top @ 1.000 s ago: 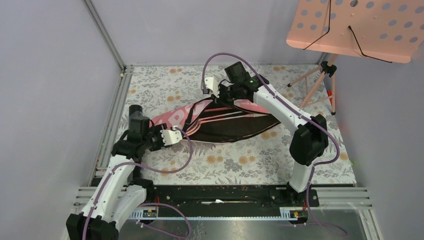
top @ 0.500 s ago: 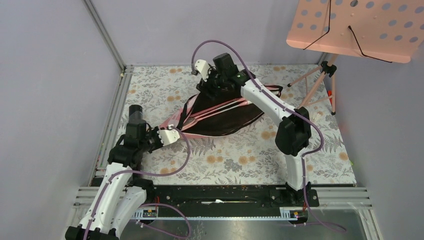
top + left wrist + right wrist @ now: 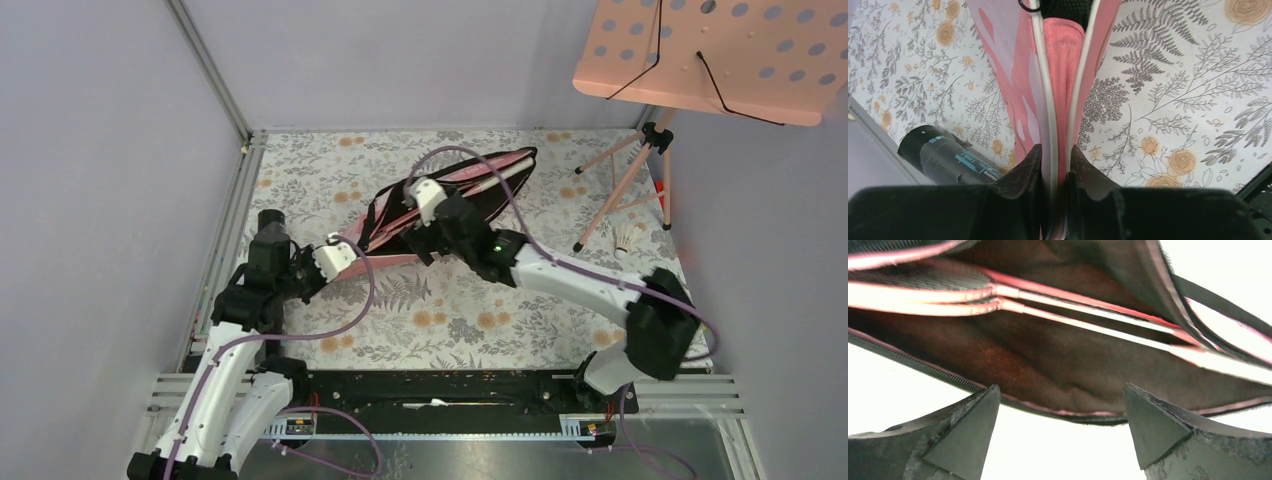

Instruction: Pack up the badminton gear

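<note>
The narrow end of the pink racket bag [image 3: 1063, 65] is being clamped by the left gripper [image 3: 1054, 159]. The bag's edge is being pressed from both sides by the two dark fingers [image 3: 1023, 172], with only a thin gap left between them. Two lines of white piping [image 3: 1044, 80] are being drawn together as they run down into the grip. A piece of black webbing [image 3: 1068, 7] is being cut off by the top edge of the frame. The bag is being supported on the floral cloth [image 3: 1188, 90]. A black tube [image 3: 945, 156] is lying on its side on the cloth, just left of the gripper.
</note>
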{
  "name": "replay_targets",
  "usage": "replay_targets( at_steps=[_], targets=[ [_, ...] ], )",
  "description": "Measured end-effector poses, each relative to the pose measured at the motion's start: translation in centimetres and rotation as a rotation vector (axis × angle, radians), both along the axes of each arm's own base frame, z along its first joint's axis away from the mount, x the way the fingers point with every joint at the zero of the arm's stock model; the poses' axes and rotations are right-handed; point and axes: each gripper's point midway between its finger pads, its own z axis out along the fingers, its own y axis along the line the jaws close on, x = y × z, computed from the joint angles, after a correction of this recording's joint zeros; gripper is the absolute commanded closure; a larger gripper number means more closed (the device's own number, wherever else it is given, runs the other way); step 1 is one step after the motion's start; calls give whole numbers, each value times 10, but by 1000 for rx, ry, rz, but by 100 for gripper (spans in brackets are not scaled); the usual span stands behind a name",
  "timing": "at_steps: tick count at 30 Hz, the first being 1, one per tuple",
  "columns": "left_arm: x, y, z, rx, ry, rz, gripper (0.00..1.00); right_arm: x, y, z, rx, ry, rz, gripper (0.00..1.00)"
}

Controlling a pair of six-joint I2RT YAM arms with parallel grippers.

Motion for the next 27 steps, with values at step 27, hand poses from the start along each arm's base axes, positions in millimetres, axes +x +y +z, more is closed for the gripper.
replay_targets(
  at_steps=[27],
  targets=[
    [-24,-23,6,-79,-17,-147,100,-26,45,39,555,205,-28,0]
  ],
)
